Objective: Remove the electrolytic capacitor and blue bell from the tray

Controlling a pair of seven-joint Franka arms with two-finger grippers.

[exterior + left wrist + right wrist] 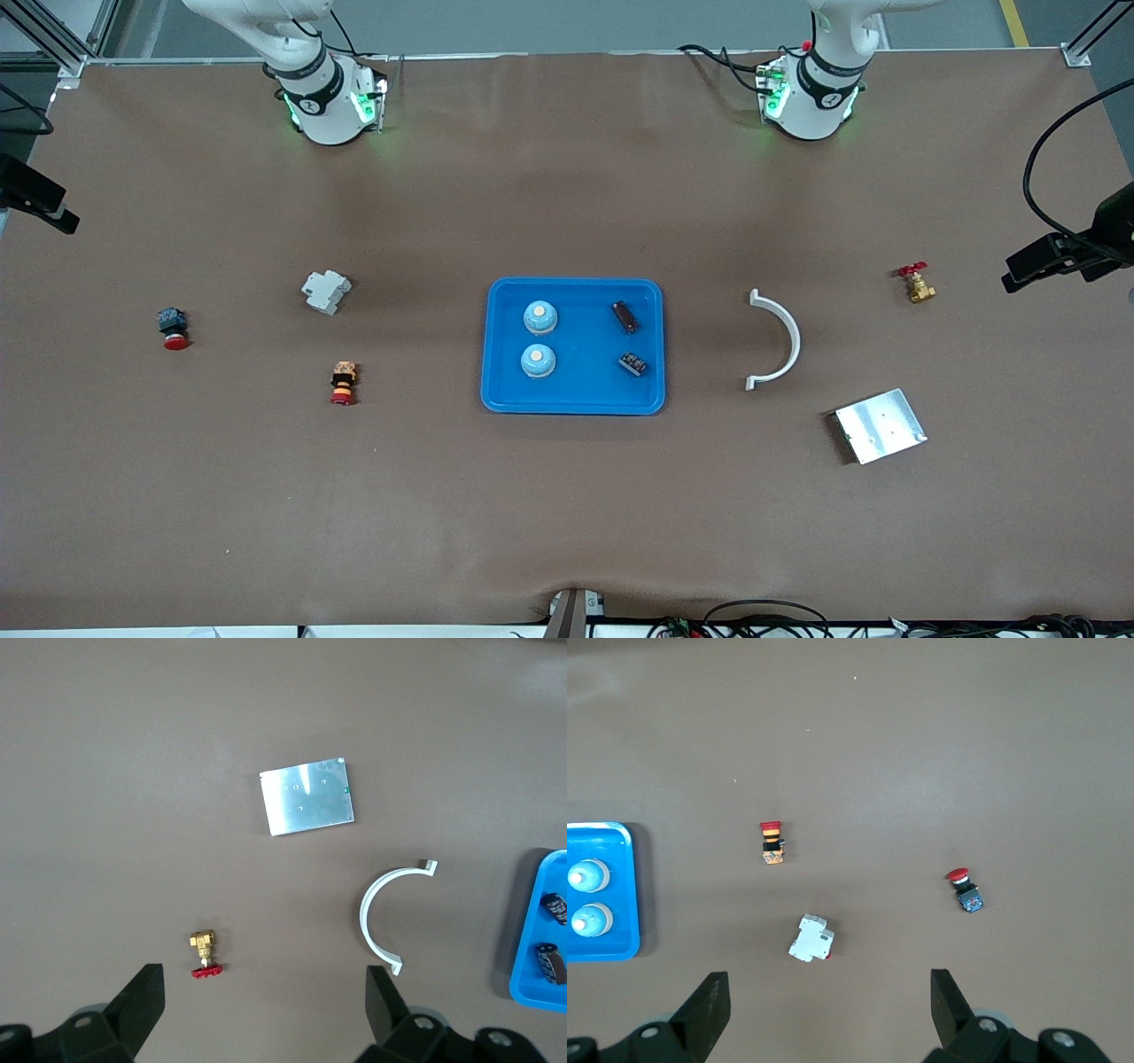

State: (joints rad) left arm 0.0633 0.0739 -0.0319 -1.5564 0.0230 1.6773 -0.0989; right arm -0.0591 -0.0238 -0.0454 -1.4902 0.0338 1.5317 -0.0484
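Hanging spread and empty, the left pincer (264, 1010) hovered high over the left arm's end of the desk (567, 514), above a small brass valve with a red handle (205, 953), a white curved clip (383, 921) and a flat silver metal plate (307, 796). The right pincer (824, 1014) was likewise spread and empty, over the right arm's end, where a white breaker (811, 938) and two red-capped push buttons (772, 842) (965, 889) lay well apart.

Between the two ends sat the blue tray (573, 403), mid-desk. Inside it stood two blue bells (539, 316) (537, 361) toward the right arm's side, and two dark cylinders toward the left arm's side; the one farther from the front camera (625, 316) looked like the electrolytic capacitor, the nearer one (633, 363) I could not name for certain.

Nothing had been lifted out, so the task appeared to be at its start. The next move probably called for one arm to travel over the tray, lower its open pincer around a bell or the capacitor, and avoid nudging the neighbouring part.
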